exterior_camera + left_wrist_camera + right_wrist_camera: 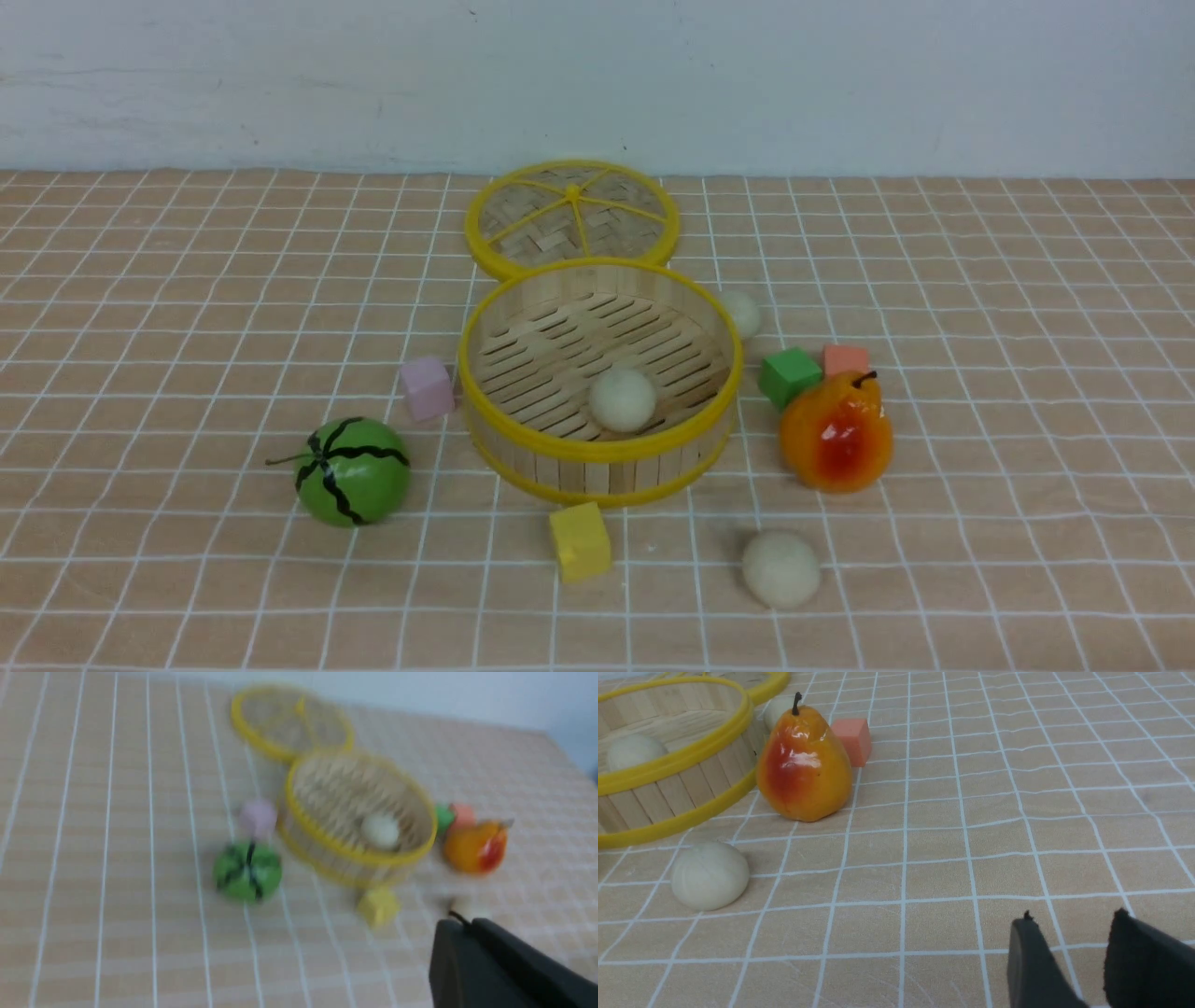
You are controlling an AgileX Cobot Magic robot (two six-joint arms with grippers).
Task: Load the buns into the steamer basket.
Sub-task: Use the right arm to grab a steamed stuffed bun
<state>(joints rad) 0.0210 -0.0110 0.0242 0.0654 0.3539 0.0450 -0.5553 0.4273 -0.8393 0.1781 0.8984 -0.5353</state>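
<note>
Here, the right fingers [1031, 961] stand narrowly apart, empty; the left fingers [472, 961] blur beyond telling. One bun [622, 399] sits in the steamer basket [597, 453]; a near bun [780, 569] and a far bun [742, 313] lie on the desk [187, 280], a pear [836, 434] between.

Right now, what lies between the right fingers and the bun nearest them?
Nothing but bare checked tablecloth, as the right wrist view shows, from the right gripper to the bun. The pear stands farther off.
</note>
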